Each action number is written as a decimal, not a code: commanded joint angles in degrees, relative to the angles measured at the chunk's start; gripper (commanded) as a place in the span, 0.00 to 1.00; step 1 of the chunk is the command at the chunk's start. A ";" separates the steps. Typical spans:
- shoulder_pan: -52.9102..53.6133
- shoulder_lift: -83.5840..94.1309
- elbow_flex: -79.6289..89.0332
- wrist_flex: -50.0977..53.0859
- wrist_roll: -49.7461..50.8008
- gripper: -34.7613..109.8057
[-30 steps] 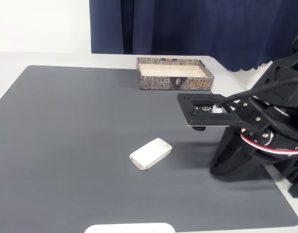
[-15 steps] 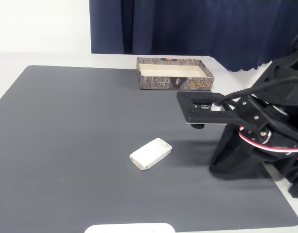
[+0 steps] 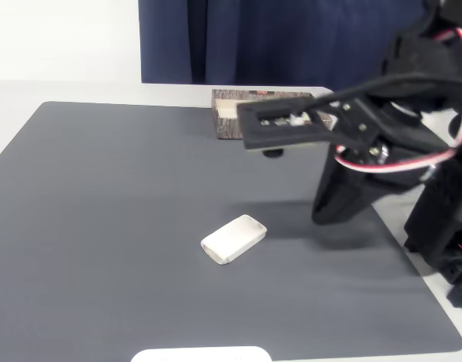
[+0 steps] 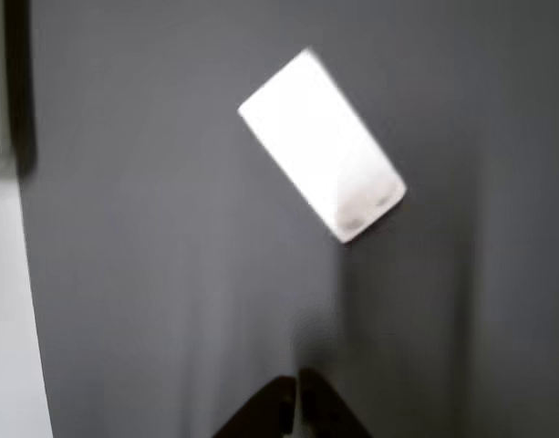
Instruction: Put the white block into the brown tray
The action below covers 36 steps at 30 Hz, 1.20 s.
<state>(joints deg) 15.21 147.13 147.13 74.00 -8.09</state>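
Observation:
The white block (image 3: 233,239) lies flat and askew on the dark mat, near the middle front. In the wrist view the white block (image 4: 321,146) sits well ahead of my gripper (image 4: 295,408), whose two dark fingertips meet with no gap and hold nothing. In the fixed view my gripper (image 3: 322,216) hangs raised above the mat, up and to the right of the block and well clear of it. The brown tray (image 3: 227,126) stands at the mat's far edge; the black arm covers most of it, leaving its left end and back rim showing.
A dark grey mat (image 3: 110,211) covers the white table (image 3: 57,90). A navy curtain (image 3: 276,41) hangs behind. A white object (image 3: 200,354) pokes in at the front edge. The arm's base (image 3: 442,226) fills the right side. The wrist view catches the pale table (image 4: 5,301) beside the mat.
The arm has lifted and swung up and to the left, so the gripper now covers the tray's front. The white block has stayed put.

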 commanded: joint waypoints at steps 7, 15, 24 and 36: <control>1.23 -19.51 -10.37 -9.93 -0.79 0.24; 3.25 -33.31 -22.41 -10.11 -2.02 0.24; 3.60 -44.21 -31.82 -9.93 -6.06 0.24; 5.01 -43.86 -32.26 -5.71 -32.78 0.24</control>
<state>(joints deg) 19.16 101.95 117.16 66.62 -35.07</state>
